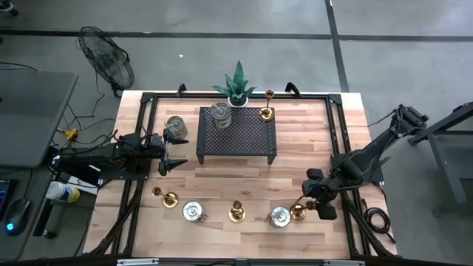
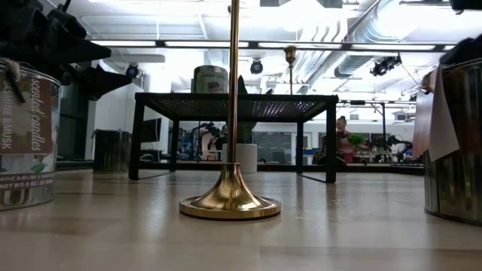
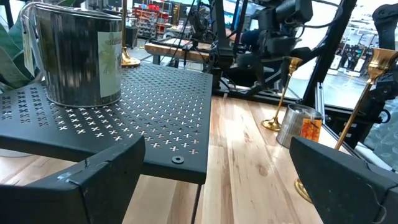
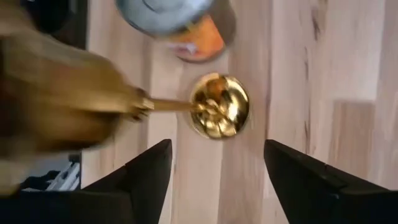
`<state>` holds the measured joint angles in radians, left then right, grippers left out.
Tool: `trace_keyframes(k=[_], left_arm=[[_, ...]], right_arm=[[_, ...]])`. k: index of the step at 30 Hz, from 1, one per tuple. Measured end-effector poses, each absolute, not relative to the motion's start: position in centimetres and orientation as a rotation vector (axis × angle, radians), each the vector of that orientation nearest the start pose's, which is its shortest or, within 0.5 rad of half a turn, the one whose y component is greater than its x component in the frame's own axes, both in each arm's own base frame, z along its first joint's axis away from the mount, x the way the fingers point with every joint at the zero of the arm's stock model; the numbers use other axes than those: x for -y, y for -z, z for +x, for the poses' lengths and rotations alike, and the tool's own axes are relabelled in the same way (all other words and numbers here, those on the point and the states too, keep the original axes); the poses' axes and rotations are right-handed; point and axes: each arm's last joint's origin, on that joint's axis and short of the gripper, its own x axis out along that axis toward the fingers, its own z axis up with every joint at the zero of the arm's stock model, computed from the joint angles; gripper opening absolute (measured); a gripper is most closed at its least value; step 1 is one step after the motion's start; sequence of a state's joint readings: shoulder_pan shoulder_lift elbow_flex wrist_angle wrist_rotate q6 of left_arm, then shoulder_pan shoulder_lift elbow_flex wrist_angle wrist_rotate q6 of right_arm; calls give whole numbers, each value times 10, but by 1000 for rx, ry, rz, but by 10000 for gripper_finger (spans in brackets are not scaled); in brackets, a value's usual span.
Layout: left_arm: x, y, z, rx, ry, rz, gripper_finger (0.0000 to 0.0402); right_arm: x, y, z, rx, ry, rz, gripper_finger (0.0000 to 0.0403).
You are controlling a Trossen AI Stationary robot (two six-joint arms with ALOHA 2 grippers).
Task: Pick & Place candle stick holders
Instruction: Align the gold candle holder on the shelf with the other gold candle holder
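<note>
Right gripper [image 4: 214, 168] hangs directly over a brass candlestick holder [image 4: 219, 112] on the table's near right, fingers spread either side, nothing grasped; poised, I judge, to descend for a pick; left gripper [image 1: 171, 153] waits unclenched beside the black perforated rack [image 1: 236, 133].

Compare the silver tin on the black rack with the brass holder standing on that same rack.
The silver tin is wide, squat and grey with a paper label; the brass holder is gold, with a round base and a slim upright stem. The tin sits at the rack's back left, the brass holder at its back right corner. Both are shiny metal and stand upright on the rack, apart from each other.
</note>
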<state>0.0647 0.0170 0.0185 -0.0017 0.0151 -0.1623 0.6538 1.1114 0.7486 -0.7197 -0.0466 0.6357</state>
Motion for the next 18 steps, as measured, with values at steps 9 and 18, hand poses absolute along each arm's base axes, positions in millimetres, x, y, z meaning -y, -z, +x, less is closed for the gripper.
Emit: trace_keyframes(k=[9,18], left_arm=[[-6,-168,97,4,-50,-162,392],[-6,-168,98,3,-50,-162,392]], right_arm=[[-125,-222,158,-1107,-271,133,245],[-130,-207,160,-1023,-337,181,245]])
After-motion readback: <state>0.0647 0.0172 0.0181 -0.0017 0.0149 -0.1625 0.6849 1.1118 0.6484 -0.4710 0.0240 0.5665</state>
